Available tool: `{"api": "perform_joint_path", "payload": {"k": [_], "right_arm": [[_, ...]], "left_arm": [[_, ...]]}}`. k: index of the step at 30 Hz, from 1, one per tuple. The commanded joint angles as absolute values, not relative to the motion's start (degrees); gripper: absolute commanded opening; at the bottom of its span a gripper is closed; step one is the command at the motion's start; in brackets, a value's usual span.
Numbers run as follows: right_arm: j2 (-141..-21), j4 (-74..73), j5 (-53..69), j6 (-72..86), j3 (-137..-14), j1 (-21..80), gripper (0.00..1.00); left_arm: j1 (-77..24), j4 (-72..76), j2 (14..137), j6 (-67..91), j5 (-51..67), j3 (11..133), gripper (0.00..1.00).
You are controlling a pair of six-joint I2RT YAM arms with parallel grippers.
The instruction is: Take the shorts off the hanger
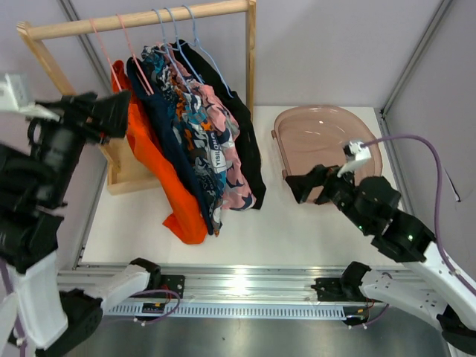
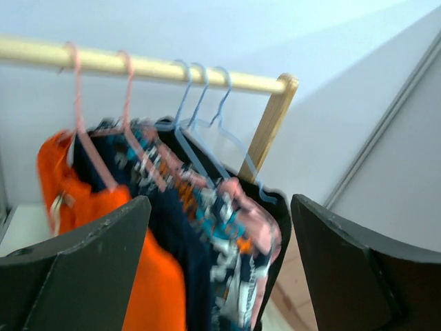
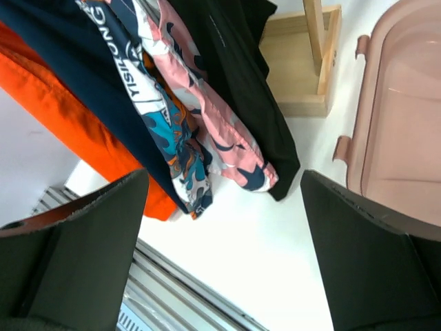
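Several shorts hang side by side on hangers (image 1: 169,37) from a wooden rail (image 1: 141,21). From left to right they are orange (image 1: 160,175), navy (image 1: 158,111), teal-orange-white print (image 1: 195,137), pink floral (image 1: 232,167) and black (image 1: 249,141). My left gripper (image 1: 119,113) is raised at the rack's left end, just beside the orange shorts (image 2: 158,283). It is open with nothing between its fingers (image 2: 96,262). My right gripper (image 1: 301,183) hovers well above the table to the right of the black shorts (image 3: 234,83), apart from them. It is open and empty, with bare table between its fingers (image 3: 372,255).
A pink plastic tub (image 1: 327,137) lies on the table at the back right, just behind my right gripper. The rack's wooden base (image 1: 130,178) and upright post (image 1: 251,59) stand on the white table (image 1: 282,227). Grey walls close in the left, back and right.
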State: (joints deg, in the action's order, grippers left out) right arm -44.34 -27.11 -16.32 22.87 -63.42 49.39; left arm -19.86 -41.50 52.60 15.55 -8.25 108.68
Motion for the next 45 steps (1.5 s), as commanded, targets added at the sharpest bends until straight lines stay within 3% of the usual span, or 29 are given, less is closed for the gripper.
{"api": "perform_joint_path", "payload": {"k": [1,9,18,39,42,45], "right_arm": [[-36.86,-28.47,-19.16,26.89,-59.78,50.01,0.99],[-30.50,-33.75,-19.60,30.23,-55.99,50.01,0.99],[-26.11,-37.70,-19.51,31.90,-54.58,50.01,0.99],[-22.06,-43.50,-22.24,31.20,-54.93,50.01,0.99],[-21.53,-43.85,-22.50,31.11,-54.41,50.10,0.99],[-20.92,-44.21,-22.68,31.03,-53.97,50.01,0.99]], "left_arm": [[-19.86,-46.32,64.58,17.22,-1.08,118.53,0.88],[-20.04,-39.64,81.81,25.40,10.98,127.78,0.85],[-23.03,-37.44,97.80,27.25,7.21,137.89,0.83],[-24.61,-33.40,104.76,28.48,-4.39,134.21,0.81],[-24.87,-32.35,105.99,28.30,-5.01,134.74,0.76],[-25.05,-30.94,106.52,28.48,-5.80,135.00,0.59]]}}
